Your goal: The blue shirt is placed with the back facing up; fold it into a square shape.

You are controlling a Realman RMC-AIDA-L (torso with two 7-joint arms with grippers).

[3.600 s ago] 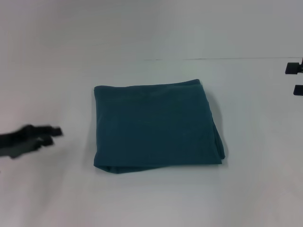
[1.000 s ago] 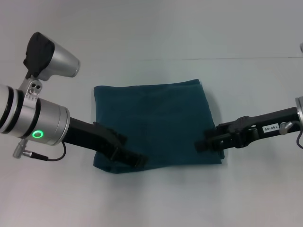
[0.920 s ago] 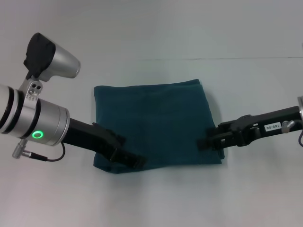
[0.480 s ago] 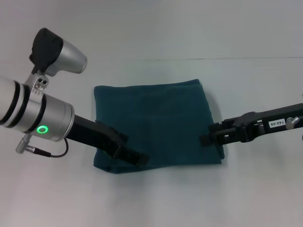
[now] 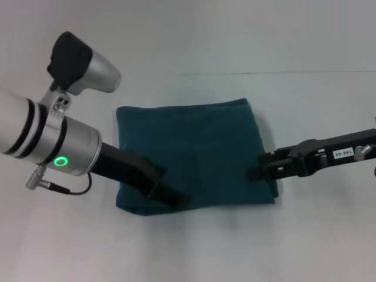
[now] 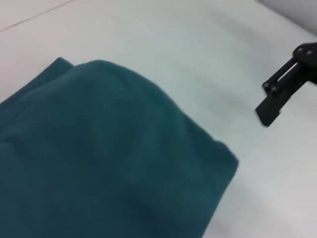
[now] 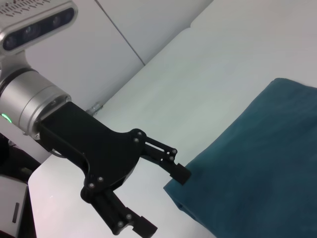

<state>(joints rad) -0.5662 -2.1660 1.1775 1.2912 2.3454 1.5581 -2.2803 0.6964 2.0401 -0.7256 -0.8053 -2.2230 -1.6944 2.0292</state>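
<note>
**A:** Between the left gripper's (image 5: pixel 176 200) spread fingers, what do you see?

**B:** Nothing gripped. The right wrist view shows its jaws apart, one fingertip (image 7: pixel 181 173) resting at the near-left corner of the blue shirt (image 5: pixel 194 155), the other (image 7: pixel 143 228) out over the bare white table (image 5: pixel 188 252) just off the hem. I'd judge it is placed to take that corner or tidy it, but no fabric is pinched.

**A:** And the other arm?

**B:** The right gripper (image 5: pixel 254 173) reaches in from the opposite side, its tip over the shirt's right edge, toward the near-right corner. Its fingers are apart, though from the head view they read as one dark block, and the left wrist view shows it (image 6: pixel 282 96) only far off, clear of the cloth.

**A:** Why both at the near edge?

**B:** My guess: they mirror each other across the bundle, each beside a near corner, which suits either a last fold away from the robot or a squaring-up of the edges. It is a judgement, not something shown.

**A:** How does the shirt itself look, outward from the grippers?

**B:** It lies between the two grippers, flat on the table, already a compact, roughly square stack of dark teal fabric. No sleeves or collar show. Layered edges are visible along the side under the right gripper, and the near edge by the left gripper is rounded, a little puffy. The far edge runs fairly straight. To me the fold seems nearly complete.
</note>
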